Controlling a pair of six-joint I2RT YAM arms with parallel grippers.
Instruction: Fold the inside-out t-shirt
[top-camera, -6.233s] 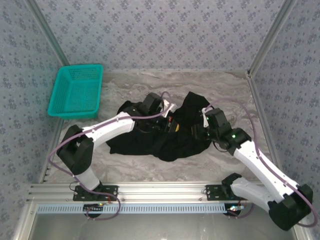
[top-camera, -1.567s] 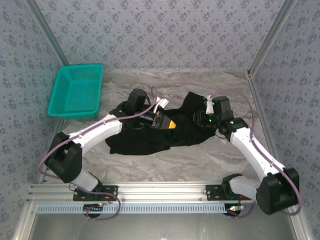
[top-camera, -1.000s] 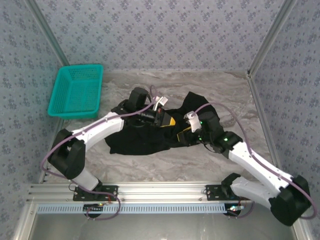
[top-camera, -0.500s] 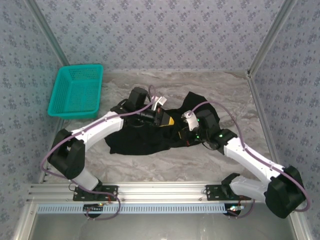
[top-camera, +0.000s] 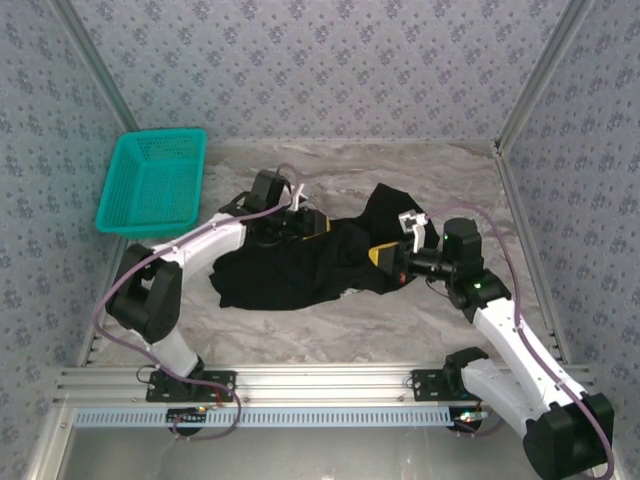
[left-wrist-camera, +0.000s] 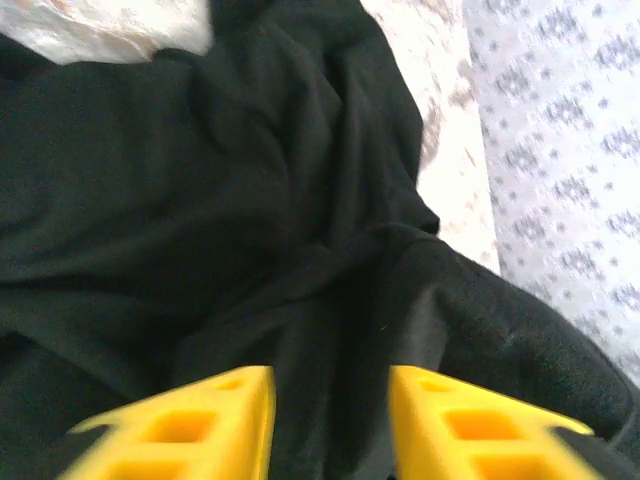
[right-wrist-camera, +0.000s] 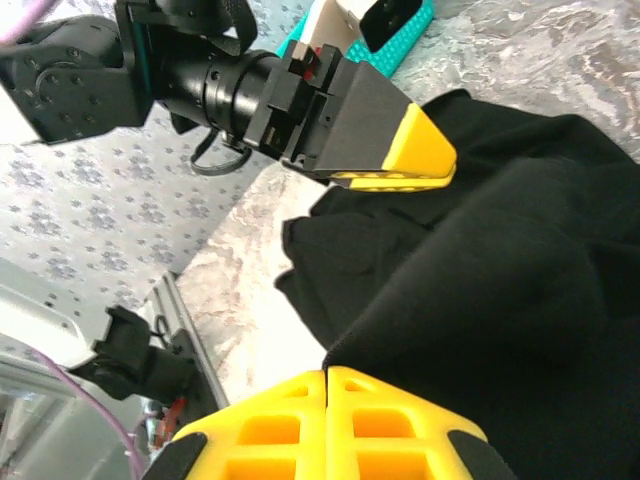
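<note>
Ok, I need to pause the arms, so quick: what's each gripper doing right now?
Left gripper: open, gripping nothing, shirt just beyond it.
Right gripper: shut, apparently pinching the shirt's edge.

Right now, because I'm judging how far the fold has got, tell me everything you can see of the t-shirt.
The t-shirt is soft black cloth, lying crumpled in a wide wrinkled heap on the marbled table, not folded flat. All cloth in view is plain black except for a small whitish patch at the near edge. A lobe bunches toward the far right. The right gripper is shut on its near-right edge; the left gripper, fingers apart, is just over the middle of its far side.
</note>
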